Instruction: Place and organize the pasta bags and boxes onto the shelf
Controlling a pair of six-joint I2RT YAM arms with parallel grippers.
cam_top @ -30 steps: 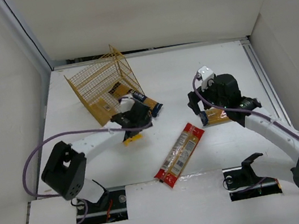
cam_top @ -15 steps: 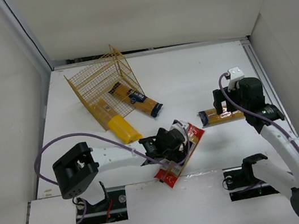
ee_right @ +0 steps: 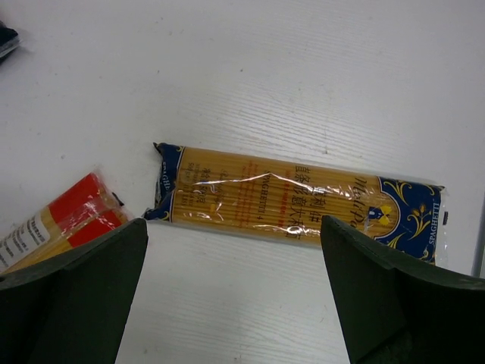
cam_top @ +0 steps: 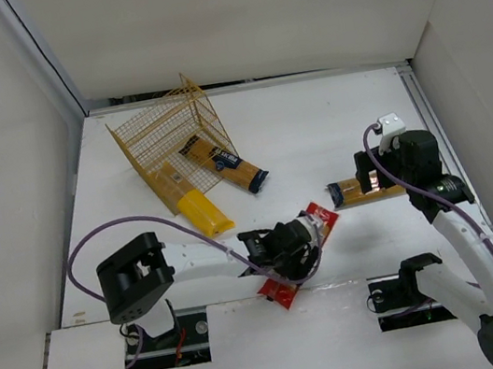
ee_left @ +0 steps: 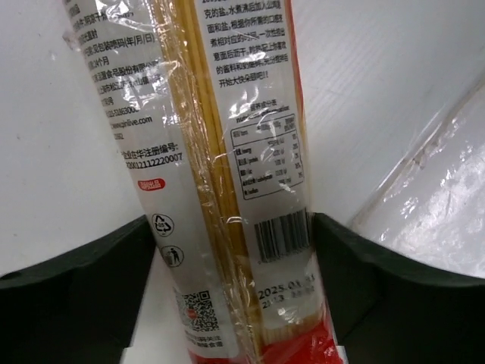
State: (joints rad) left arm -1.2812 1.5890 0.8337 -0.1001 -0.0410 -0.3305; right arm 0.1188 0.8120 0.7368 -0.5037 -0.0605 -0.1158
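Observation:
The red-edged clear bag (cam_top: pixel 313 224) lies diagonally at the table's front middle. My left gripper (cam_top: pixel 286 242) is low over it, open, with a finger on each side; in the left wrist view (ee_left: pixel 231 227) the bag (ee_left: pixel 227 136) fills the gap. An orange-yellow pack with dark blue ends (cam_top: pixel 354 191) lies at the right. My right gripper (cam_top: pixel 366 176) hovers over it, open and empty; the pack (ee_right: pixel 295 201) lies just beyond the fingers. The yellow wire shelf (cam_top: pixel 155 133) stands at the back left. A plain yellow bag (cam_top: pixel 202 211) and another blue-ended pack (cam_top: pixel 232 166) stick out of its front.
White walls enclose the table on the left, back and right. A raised white ledge (cam_top: pixel 280 330) runs along the near edge by the arm bases. The red bag's end (ee_right: pixel 68 212) shows at the left of the right wrist view.
My left arm left the shelf and swung right and forward onto the red-edged bag, then settled lower over it. My right gripper drew back right.

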